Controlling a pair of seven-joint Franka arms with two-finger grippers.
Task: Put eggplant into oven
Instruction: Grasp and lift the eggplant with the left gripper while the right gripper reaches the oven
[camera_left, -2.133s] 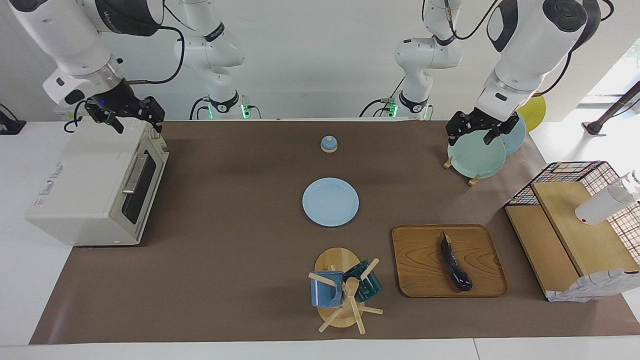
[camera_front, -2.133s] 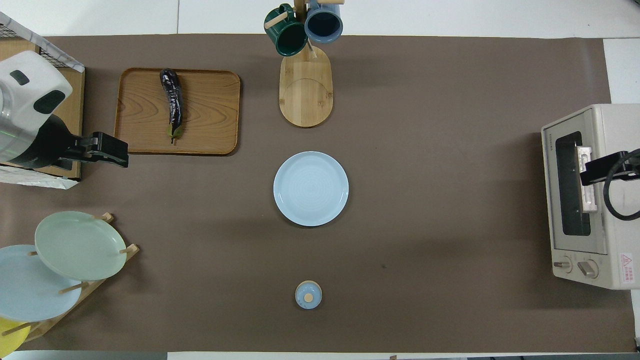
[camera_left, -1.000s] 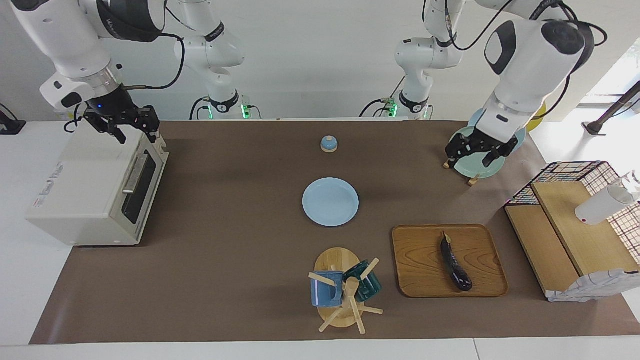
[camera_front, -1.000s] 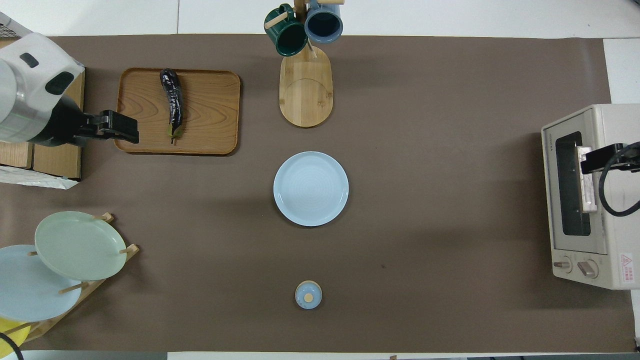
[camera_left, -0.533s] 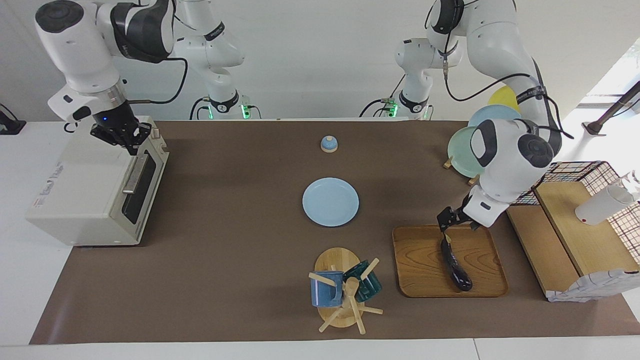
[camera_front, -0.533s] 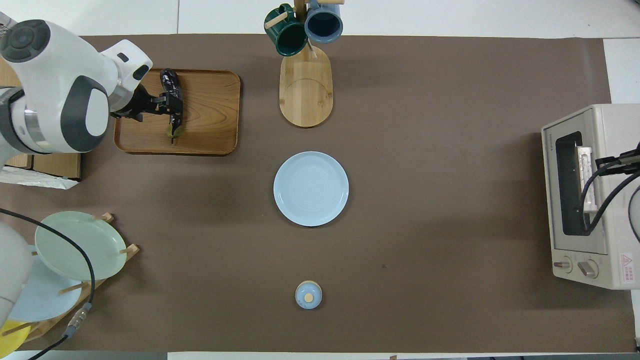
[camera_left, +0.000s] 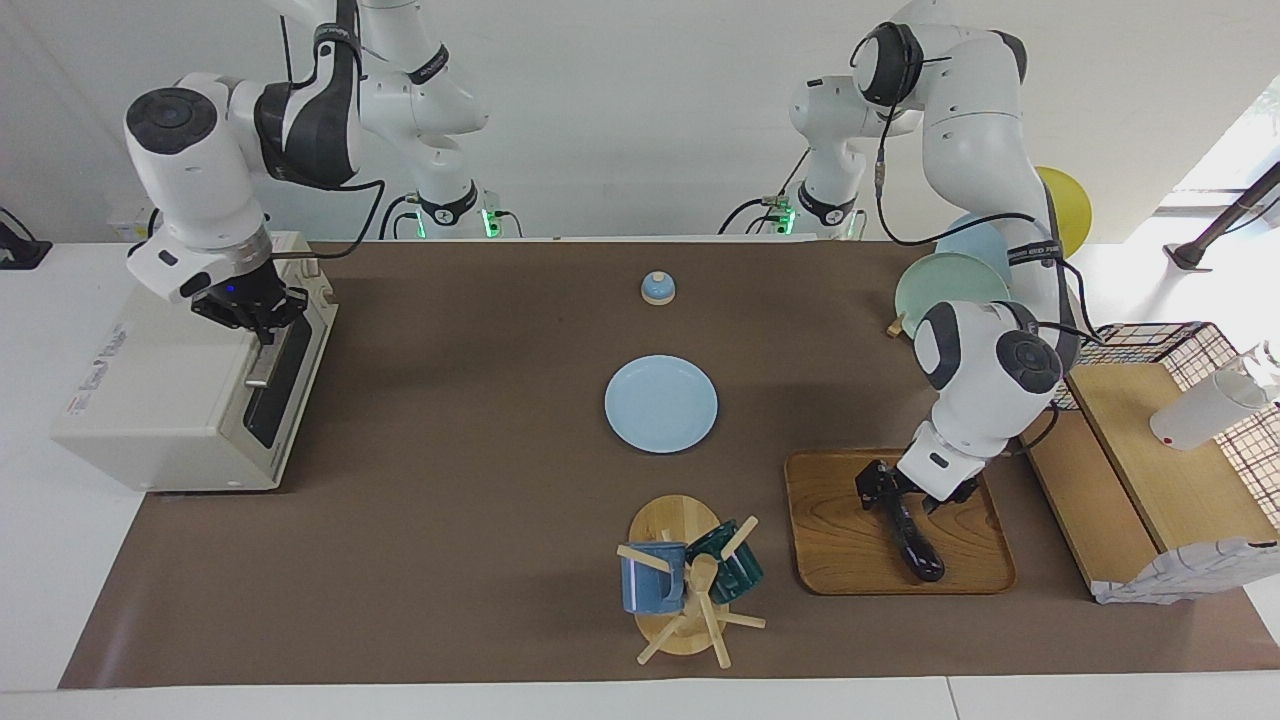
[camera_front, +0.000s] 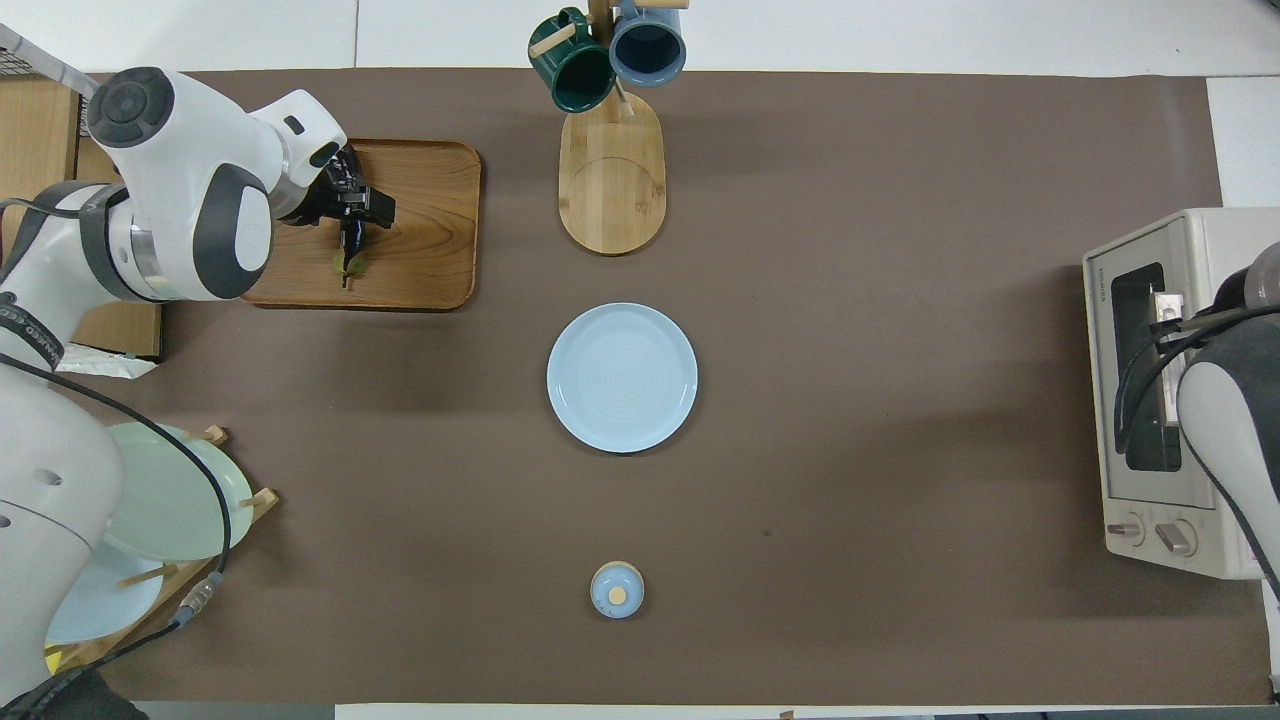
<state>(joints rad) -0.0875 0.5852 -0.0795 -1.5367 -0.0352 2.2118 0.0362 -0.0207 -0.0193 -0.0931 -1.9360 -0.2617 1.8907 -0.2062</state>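
Note:
The dark purple eggplant (camera_left: 918, 548) lies on a wooden tray (camera_left: 840, 540) toward the left arm's end of the table. My left gripper (camera_left: 897, 493) is down on the tray, open, with a finger on each side of the eggplant's stem half. In the overhead view the left gripper (camera_front: 352, 207) covers most of the eggplant (camera_front: 347, 248). The cream oven (camera_left: 170, 380) stands at the right arm's end, its door shut. My right gripper (camera_left: 257, 316) is at the top of the door by the bar handle (camera_left: 268, 350). In the overhead view the right arm hides part of the oven (camera_front: 1215, 235).
A light blue plate (camera_left: 661, 403) lies mid-table. A mug tree (camera_left: 690, 585) with a blue and a green mug stands beside the tray. A plate rack (camera_left: 945, 290), a small blue knob (camera_left: 657, 288) and a wooden shelf with a wire basket (camera_left: 1150, 460) are also here.
My left gripper has come down from over the plate rack onto the tray, around the eggplant. My right gripper has dropped from over the oven's top to the door handle.

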